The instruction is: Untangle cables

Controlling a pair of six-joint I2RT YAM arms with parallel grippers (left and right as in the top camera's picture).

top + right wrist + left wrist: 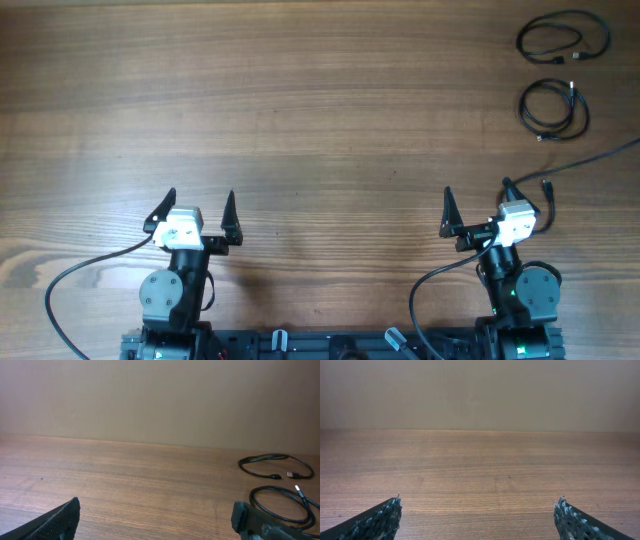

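Two black cables lie coiled apart at the far right of the table. The far coil also shows in the right wrist view. The near coil shows there too. A third black cable runs in from the right edge and ends near my right gripper. My right gripper is open and empty, well short of the coils, and shows in its wrist view. My left gripper is open and empty over bare wood at the near left, also seen in its wrist view.
The wooden table spreads in front of both grippers. The arms' own black supply cables loop at the near edge beside the bases. A plain beige wall stands behind the far edge.
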